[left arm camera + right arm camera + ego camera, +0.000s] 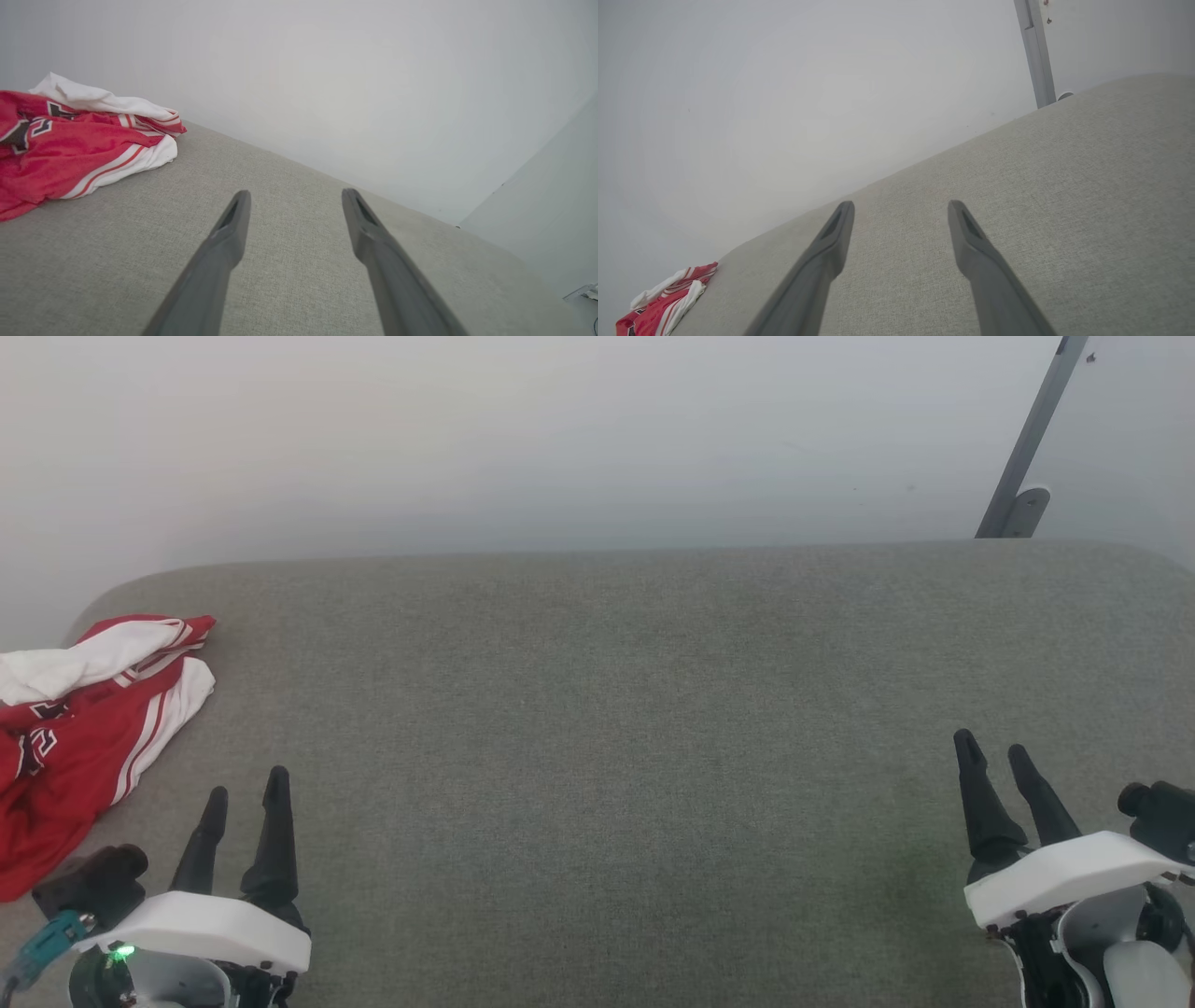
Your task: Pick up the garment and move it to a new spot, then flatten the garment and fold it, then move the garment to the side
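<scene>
A broad desk (607, 709) covered in grey woven fabric, with rounded far corners, stands against a plain pale wall (560, 429). The garment (84, 737) lies crumpled in a heap at the far left of the desk, by the left edge: mostly red cloth, with a white panel bunched along its far side, red-and-white striped trim along a white hem on its right side, and a bit of black-and-white lettering showing among the folds. In the left wrist view the garment (70, 154) sits to the left of the fingers and farther away, apart from them, with its white part piled toward the wall. The left gripper (247, 784) hovers at the near left, just to the right of the heap and not touching it; its two dark fingers stand spread apart with nothing between them, as the left wrist view (296, 192) makes plain. The right gripper (991, 745) is at the near right, well apart from the garment, its fingers likewise released and empty over bare fabric (900, 204); from that wrist the garment (663, 303) shows small at the desk's distant left corner. A slanted grey metal bar (1032, 439) rises against the wall behind the desk's far right corner.
</scene>
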Controlling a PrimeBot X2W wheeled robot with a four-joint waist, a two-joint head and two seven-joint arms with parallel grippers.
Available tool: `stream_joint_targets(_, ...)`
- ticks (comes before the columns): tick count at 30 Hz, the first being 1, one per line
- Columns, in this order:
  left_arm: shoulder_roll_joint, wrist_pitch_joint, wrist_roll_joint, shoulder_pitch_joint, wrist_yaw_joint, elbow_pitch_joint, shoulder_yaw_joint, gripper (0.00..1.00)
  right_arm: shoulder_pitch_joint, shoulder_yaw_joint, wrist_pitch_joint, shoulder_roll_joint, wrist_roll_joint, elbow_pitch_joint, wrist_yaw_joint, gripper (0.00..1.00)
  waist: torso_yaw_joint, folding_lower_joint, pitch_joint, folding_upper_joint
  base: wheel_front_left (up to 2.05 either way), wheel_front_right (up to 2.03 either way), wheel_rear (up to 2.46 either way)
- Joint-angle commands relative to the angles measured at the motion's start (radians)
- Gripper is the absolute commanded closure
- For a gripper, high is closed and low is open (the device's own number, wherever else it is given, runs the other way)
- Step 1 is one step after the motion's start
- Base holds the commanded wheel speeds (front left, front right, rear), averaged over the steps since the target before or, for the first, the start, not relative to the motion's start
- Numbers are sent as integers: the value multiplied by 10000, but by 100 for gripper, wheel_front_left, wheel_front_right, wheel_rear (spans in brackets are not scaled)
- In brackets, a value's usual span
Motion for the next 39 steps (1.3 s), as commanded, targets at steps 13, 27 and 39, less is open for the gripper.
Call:
stream_joint_targets(13,128,-397,1467,139,-19,-270,1,0,5,-125,-239,-44,-1475,-290,6,0,-13,0,-14,0,0,0,0)
stream_joint_targets(27,288,-705,2712,261,-49,-372,-165,0,74,-127,-389,-46,-2685,-383,7,0,12,0,-16,0,0,0,0)
stream_joint_targets(39,390,-926,3568,279,-38,-399,-271,0,76,-107,-517,-70,-3570,-434,8,0,8,0,-14,0,0,0,0)
